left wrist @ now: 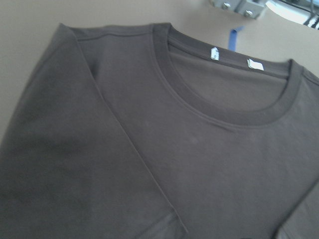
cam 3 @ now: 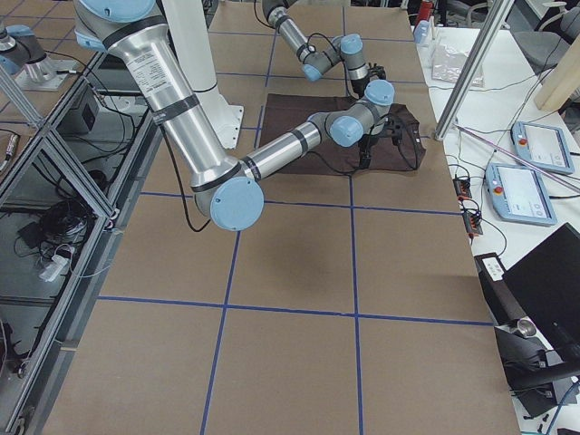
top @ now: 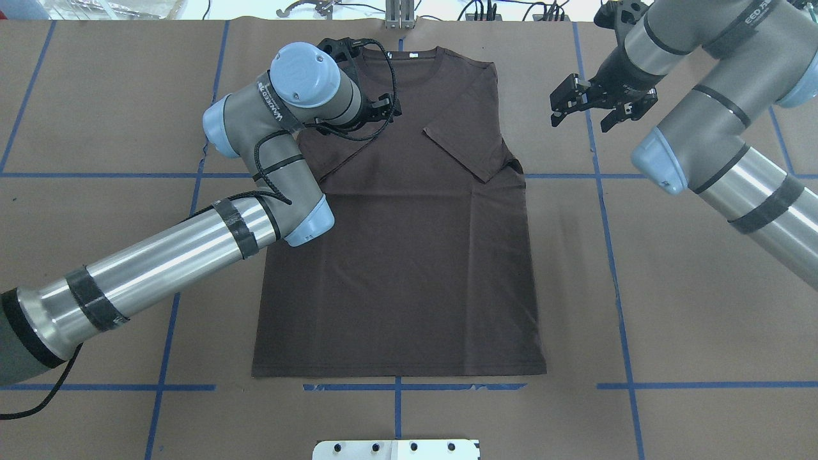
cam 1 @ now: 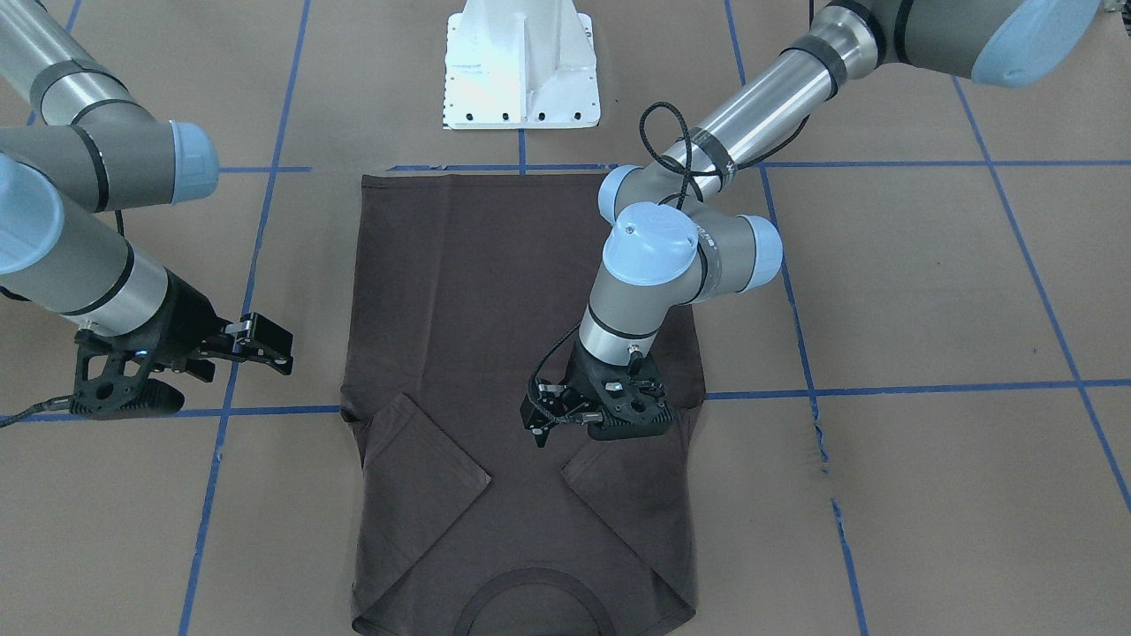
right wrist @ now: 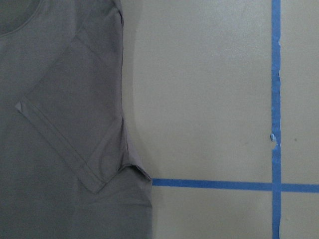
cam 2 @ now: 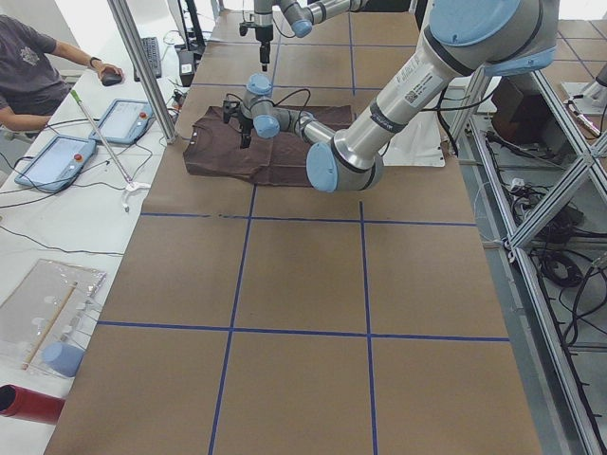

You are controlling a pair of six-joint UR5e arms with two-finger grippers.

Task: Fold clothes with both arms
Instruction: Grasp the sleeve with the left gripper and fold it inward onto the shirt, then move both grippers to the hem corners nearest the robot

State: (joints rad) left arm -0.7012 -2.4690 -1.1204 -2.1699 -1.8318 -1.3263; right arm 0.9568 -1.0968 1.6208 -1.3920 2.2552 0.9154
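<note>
Dark, soft T-shirt (top: 409, 255) lies flat mid-table, sleeves tucked in, collar far from me. Thin, limp, light: I'd pinch both shoulders. My right gripper (top: 581, 112) gapes beside it; my left gripper (cam 1: 565, 420) hovers above, spread wide.

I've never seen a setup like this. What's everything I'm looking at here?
T-shirt: one, dark brown, flat mid-table, both sleeves folded inward.
Table: one, brown, under everything.
Tape lines: several, blue, gridding the table.
Pedestal base: one, white, at the table's robot-side edge.
Tablets: two, pale-blue frames, on the side bench.
Person: one, dark shirt, seated there.
Left arm: one, grey with light-blue caps, reaching over the T-shirt.
Right arm: one, same colours, beside the T-shirt.
Left gripper: one, black, above the T-shirt near its collar.
Right gripper: one, black, open, over bare table.
</note>
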